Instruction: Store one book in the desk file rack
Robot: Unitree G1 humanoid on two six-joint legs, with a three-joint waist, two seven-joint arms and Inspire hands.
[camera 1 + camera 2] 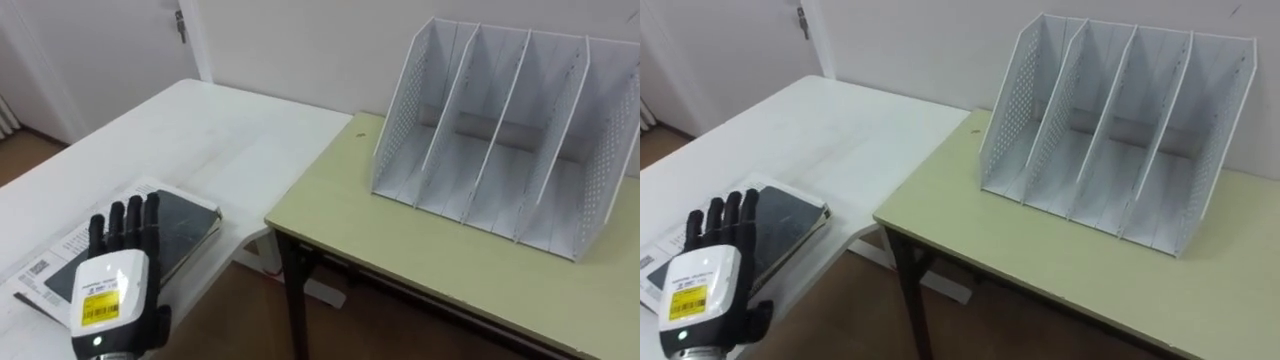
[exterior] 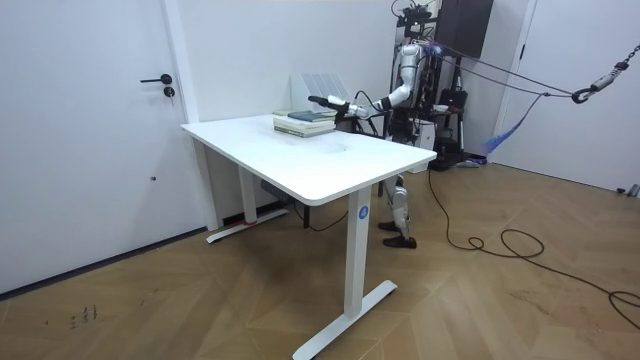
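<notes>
A dark-covered book (image 1: 188, 222) lies on top of a small stack at the near edge of the white table (image 1: 200, 130), with a white printed one (image 1: 45, 268) under it. My left hand (image 1: 112, 290) comes in from the lower left, back upward, fingers straight and spread over the dark book's near end; I cannot tell whether they touch it. The white perforated file rack (image 1: 510, 130) stands upright on the yellow-green desk (image 1: 450, 270) to the right, its slots empty. In the room view my left arm reaches out over the book stack (image 2: 305, 121).
The white table meets the edge of the yellow-green desk (image 1: 1060, 260), whose dark leg (image 1: 293, 300) stands at its near corner. The rack backs onto the wall. A closed door (image 2: 90, 130) is on the room view's left.
</notes>
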